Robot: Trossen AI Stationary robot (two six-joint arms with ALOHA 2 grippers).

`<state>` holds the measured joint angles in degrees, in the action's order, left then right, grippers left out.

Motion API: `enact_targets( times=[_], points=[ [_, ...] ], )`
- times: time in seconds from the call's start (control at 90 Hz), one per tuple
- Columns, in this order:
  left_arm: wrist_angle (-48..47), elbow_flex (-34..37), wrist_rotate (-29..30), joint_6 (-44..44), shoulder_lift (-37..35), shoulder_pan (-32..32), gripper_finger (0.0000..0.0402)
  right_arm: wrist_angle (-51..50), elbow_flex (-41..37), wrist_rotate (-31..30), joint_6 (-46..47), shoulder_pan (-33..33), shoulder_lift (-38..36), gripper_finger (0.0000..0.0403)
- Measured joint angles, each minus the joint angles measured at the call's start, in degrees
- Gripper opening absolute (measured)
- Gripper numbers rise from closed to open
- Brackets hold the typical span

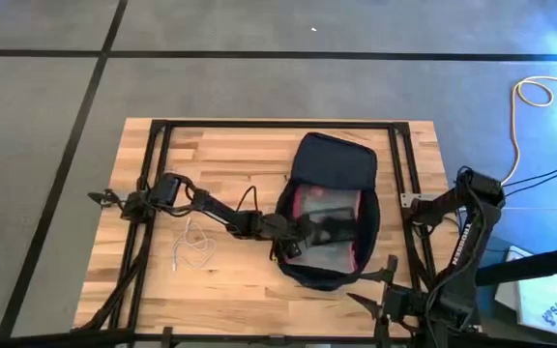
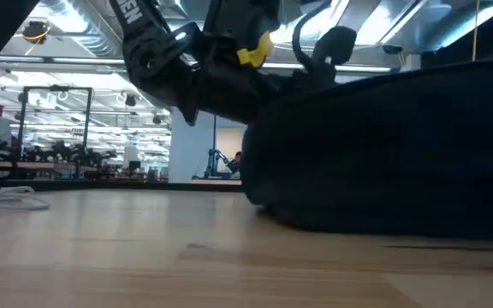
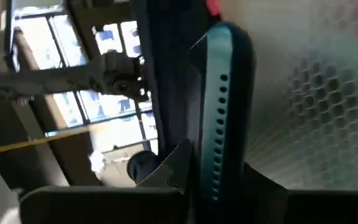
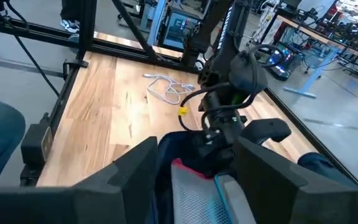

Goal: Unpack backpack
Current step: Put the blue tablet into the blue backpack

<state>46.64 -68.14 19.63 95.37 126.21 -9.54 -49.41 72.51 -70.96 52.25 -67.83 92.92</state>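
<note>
Backpack lies flat near the middle of the wooden table, unzipped, its flap folded back away from the opening, navy fabric, red-edged mesh pouch showing inside. Left gripper is reached into the open main compartment from the bag's left side, arm stretched low across the tabletop. Its wrist view shows a dark teal slab with a row of small holes standing just ahead of the fingers, pale honeycomb mesh beside it and a red trim edge beyond; fingers seem set around the slab's edge, but whether they are clamped on it or only alongside: cannot tell. In the low view the bag fills the right half as a dark mound on the table, with the left arm coming down onto its near end, a yellow tag on the wrist.

White cable lies loose on the table just in front of the left arm, well apart from the gripper, not touching the bag. It also shows beyond the left arm in the right wrist view.

Right gripper hangs off the bag's near right corner, close to the table's front edge, not touching the bag. Its fingers stand wide apart in its own wrist view, with the bag's open mouth and the pink-edged mesh pouch between and just ahead of them, nothing held. Left gripper sits right in front of it, down in the bag.
</note>
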Motion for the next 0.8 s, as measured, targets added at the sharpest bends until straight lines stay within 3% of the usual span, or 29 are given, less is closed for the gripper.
enact_targets(
  times=[0.156,0.256,0.333,0.478,0.8],
  points=[
    [-1.88,0.0,-1.87,-2.84,-0.09,0.11,0.0017,-0.02,0.0,0.0,0.0,0.0,0.0,0.0193],
    [-2.39,0.0,0.02,-8.21,-0.09,-0.15,0.0018,-0.03,0.0,0.0,0.0,0.0,-0.02,0.0193],
    [-1.81,0.0,5.06,-6.97,-0.09,-0.81,0.0018,-0.08,0.0,0.02,0.0,0.0,-0.04,0.0193],
    [-0.79,-0.12,3.09,-6.36,-0.19,-1.39,0.0023,-0.46,0.0,0.04,-0.02,0.0,-0.04,0.0193],
    [-1.12,-1.11,-1.37,-9.74,-0.35,-2.1,0.0129,-0.55,0.02,0.27,-0.02,0.0,-0.04,0.0193]
  ],
)
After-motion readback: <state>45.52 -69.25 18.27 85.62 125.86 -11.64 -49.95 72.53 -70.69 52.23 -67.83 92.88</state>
